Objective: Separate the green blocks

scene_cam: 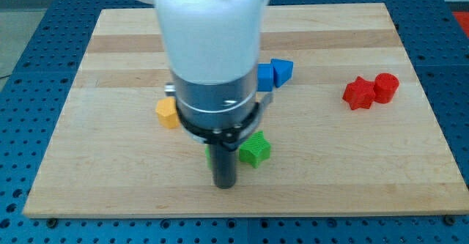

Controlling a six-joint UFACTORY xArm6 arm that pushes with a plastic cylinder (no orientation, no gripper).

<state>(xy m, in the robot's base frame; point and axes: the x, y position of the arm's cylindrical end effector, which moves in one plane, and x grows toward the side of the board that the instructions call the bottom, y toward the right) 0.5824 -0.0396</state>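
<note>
A green star-shaped block lies near the board's bottom middle. A second green block shows only as a sliver at the rod's left edge, mostly hidden by the arm. My tip is at the lower end of the dark rod, just below and left of the green star and close to it. The rod stands on the near side of the two green blocks. I cannot tell whether the tip touches either one.
Two blue blocks sit together right of the arm. A red pair lies at the view's right. An orange block is at the arm's left. The wooden board sits on a blue perforated table.
</note>
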